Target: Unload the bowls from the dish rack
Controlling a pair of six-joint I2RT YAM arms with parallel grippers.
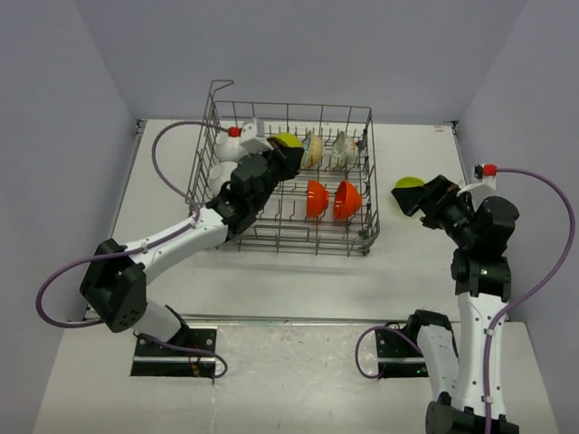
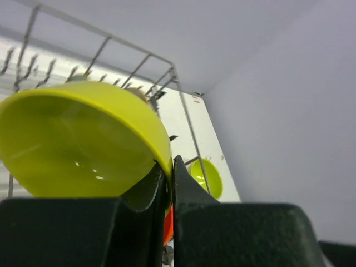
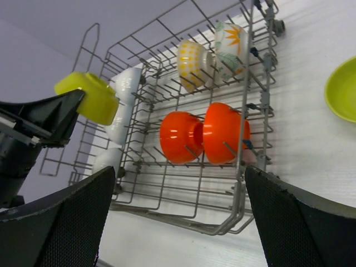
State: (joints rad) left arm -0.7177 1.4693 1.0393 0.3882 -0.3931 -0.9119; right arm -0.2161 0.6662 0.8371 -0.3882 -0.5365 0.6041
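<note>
Left gripper (image 2: 169,167): clamped on the rim of a yellow-green bowl (image 2: 78,139), lifted over the dish rack (image 1: 289,246).
Right gripper (image 3: 179,189): spread wide, holding nothing.

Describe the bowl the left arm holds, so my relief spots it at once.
Find the grey wire dish rack mid-table; the left tool reaches over its far row. It pinches a yellow-green bowl by the rim, the only one that colour over the rack; its twin lies on the table outside.
</note>
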